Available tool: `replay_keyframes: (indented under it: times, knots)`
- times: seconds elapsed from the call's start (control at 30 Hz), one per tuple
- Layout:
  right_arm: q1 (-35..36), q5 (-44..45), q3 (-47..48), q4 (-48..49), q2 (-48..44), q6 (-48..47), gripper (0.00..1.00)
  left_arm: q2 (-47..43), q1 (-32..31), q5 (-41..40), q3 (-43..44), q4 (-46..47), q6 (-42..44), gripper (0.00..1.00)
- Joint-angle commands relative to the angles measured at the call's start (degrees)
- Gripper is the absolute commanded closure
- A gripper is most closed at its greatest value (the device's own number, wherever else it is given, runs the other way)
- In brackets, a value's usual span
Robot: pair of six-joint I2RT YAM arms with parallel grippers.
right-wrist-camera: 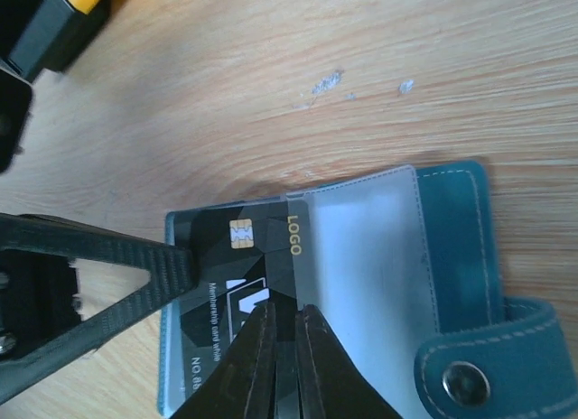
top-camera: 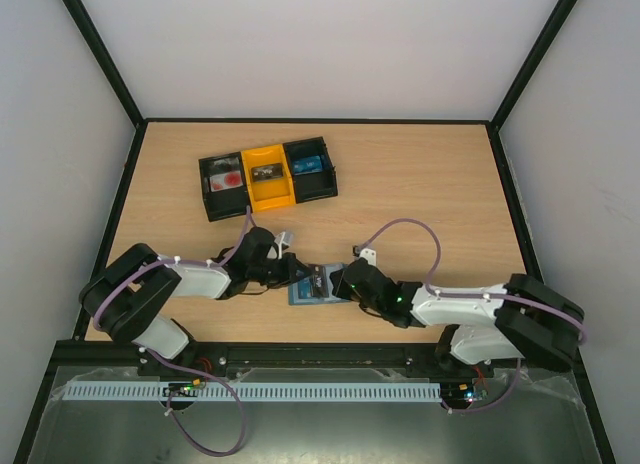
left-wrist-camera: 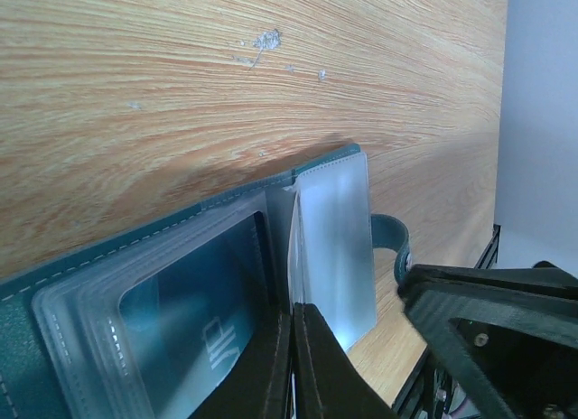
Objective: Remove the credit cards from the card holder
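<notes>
The card holder [top-camera: 312, 287] lies open on the table between my two grippers; it is teal-blue with clear sleeves and a snap tab [right-wrist-camera: 492, 360]. My left gripper [left-wrist-camera: 294, 312] is shut on the edge of a black credit card above the holder's [left-wrist-camera: 135, 274] fold. A card with white print [left-wrist-camera: 203, 333] shows inside a sleeve. My right gripper [right-wrist-camera: 285, 312] is nearly shut and does not hold the black credit card [right-wrist-camera: 244, 256] with a gold chip and "LOGO" print. That card is held up on edge over the holder. The left gripper's finger [right-wrist-camera: 108, 274] reaches to its left edge.
A black-and-yellow three-compartment tray [top-camera: 266, 177] stands at the back, with a card in each compartment, the right one bright blue [top-camera: 308, 164]. Its yellow corner shows in the right wrist view [right-wrist-camera: 63, 13]. The right gripper's body [left-wrist-camera: 492, 333] is close beside the left fingers.
</notes>
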Motion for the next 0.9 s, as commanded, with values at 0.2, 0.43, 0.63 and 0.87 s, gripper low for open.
replay_keyframes:
  times: [0.2,0.43,0.63,0.87]
  knots:
    - [0.0,-3.9,1.4,8.6,12.4,-1.5,0.94,0.8,-0.4,-0.5,1.3,0.9,-0.4,0.94]
    - [0.0,-3.8,-1.3,10.2,13.2,-0.3,0.94,2.6,-1.8,-1.5,2.5,1.2,-0.9,0.86]
    - [0.0,-2.4,-2.4,9.2,11.0,-0.1,0.94,0.9,-1.9,-3.8,2.7,-2.7,-0.5,0.97]
    - [0.0,-1.2,-2.4,7.9,4.6,-0.3,0.85,-5.2,-1.8,-7.8,2.2,-7.7,-0.6,0.97]
